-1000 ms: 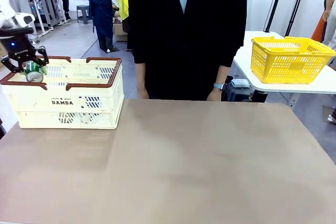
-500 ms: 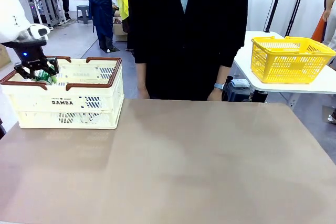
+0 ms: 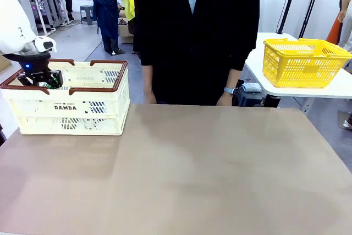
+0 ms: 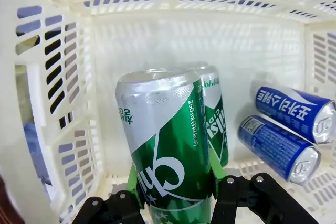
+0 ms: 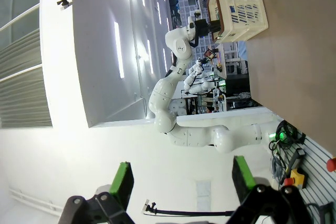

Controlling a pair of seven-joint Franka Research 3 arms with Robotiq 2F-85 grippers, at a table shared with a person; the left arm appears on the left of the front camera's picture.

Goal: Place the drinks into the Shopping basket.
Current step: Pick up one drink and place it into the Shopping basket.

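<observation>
— Where's your can now?

— My left gripper (image 4: 176,203) is clamped on the green can (image 4: 170,150), low in the frame of the left wrist view, green pads pressed to either side of its lower body. In the front view that gripper (image 3: 39,78) sits at the upper left, dipped below the brown rim of the Shopping basket (image 3: 82,108). My right gripper (image 5: 181,182) is spread apart with nothing between its fingers, pointing away from the tabletop (image 3: 192,174).

— What else is in the basket?

— A second green can (image 4: 216,114) stands right behind mine, touching or nearly so; I can't tell which. Two blue cans (image 4: 286,129) lie on their sides at the right of the wrist frame, silver ends towards me.

— What could go wrong?

— The can is a smooth, glossy cylinder held tilted. If I let go while it hangs off the floor, it would likely topple, knock the can behind it, and roll into the blue pair. The basket floor is slotted plastic, hard and slick, so a round can won't settle by itself. The perforated wall is close on the left too; a sideways drift could scrape it.

— So?

— Lower until it rests, then release.
</observation>
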